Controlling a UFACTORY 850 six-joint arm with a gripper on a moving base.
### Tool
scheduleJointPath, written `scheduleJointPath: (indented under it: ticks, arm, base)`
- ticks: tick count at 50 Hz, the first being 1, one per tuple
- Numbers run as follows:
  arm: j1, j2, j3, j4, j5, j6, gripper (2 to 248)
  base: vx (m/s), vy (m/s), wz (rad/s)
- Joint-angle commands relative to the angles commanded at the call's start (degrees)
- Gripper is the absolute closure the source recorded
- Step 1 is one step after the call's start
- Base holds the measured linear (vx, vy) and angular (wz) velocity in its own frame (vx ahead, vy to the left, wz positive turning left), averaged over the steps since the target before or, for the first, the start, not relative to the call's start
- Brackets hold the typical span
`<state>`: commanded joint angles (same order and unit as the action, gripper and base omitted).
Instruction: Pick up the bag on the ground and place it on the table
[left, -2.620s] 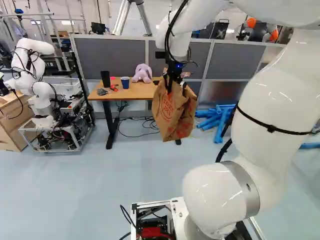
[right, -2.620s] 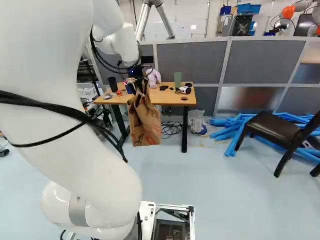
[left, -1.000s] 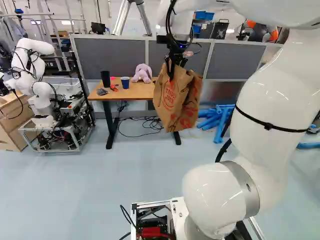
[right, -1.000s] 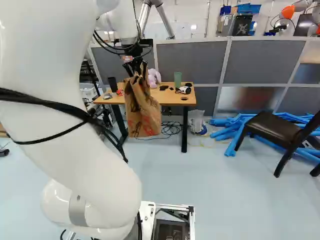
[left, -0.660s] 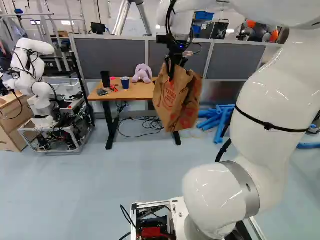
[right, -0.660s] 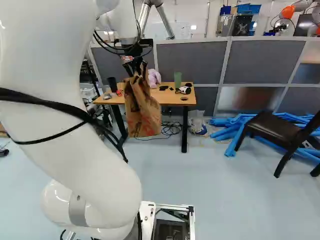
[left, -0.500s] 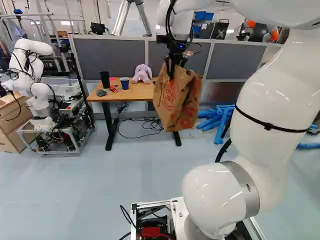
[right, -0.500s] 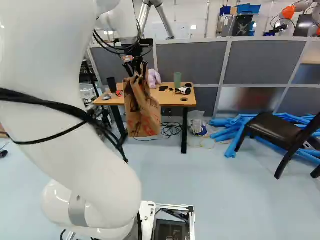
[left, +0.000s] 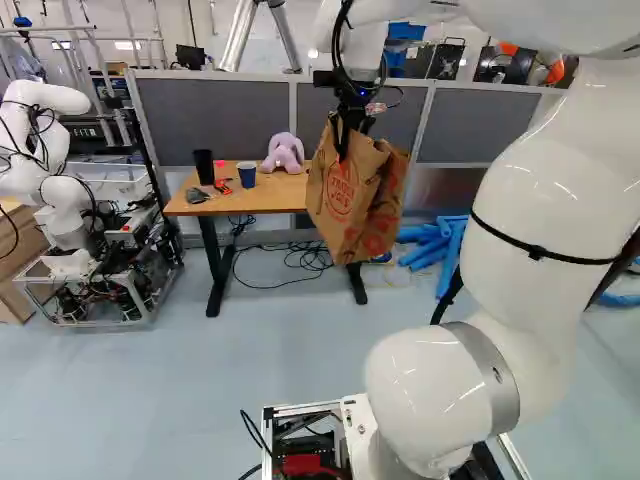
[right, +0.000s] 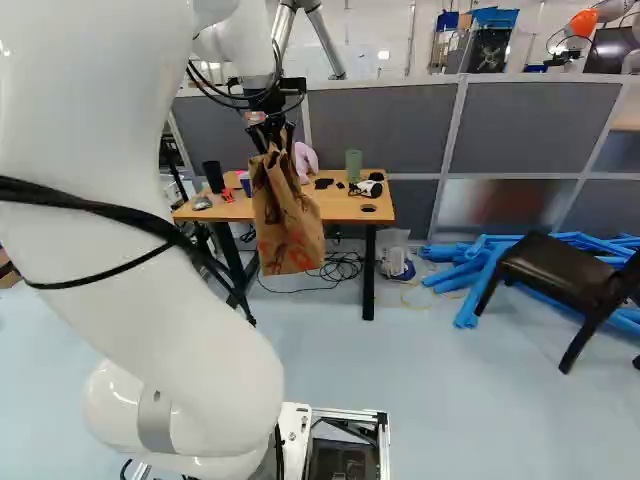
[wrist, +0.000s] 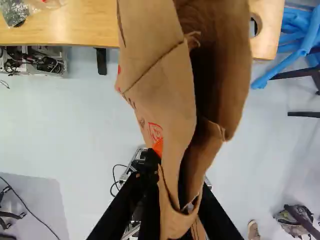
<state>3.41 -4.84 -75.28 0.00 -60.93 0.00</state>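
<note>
1. Since the frames of half a second ago, the base has moved closer to the bench (left: 262, 204). Against its lowest joint, the arm looks the same as then.
2. Compared with 2.6 seconds ago, the arm's wrist stands higher, and the bag (left: 337, 205) has come up with it.
3. The arm (left: 540, 180) climbs from the foot of the views, arches over, and comes down ahead with the end effector (left: 346, 138) pointing downward.
4. The end effector is clamped on the bag's top, with folded paper between its fingers.
5. The bag hangs in the air. It covers the bench's right front corner in the left base view, and the middle of its front edge in the right base view. It doesn't touch the bench.
6. On the bench, a black cup (left: 204, 167) stands toward the left edge, a blue cup (left: 246, 175) to its right, and a plush toy (left: 283, 153) near the back edge. A green cup (right: 354, 165) is near the back edge, right of the toy.
</note>
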Motion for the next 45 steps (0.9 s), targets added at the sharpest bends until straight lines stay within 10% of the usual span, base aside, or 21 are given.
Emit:
scheduleJointPath:
  ticks: [45]
  arm:
    - [0.00,0.00,0.00,0.00,0.00,0.00,230]
  base:
    - [0.218,0.086,-0.024]
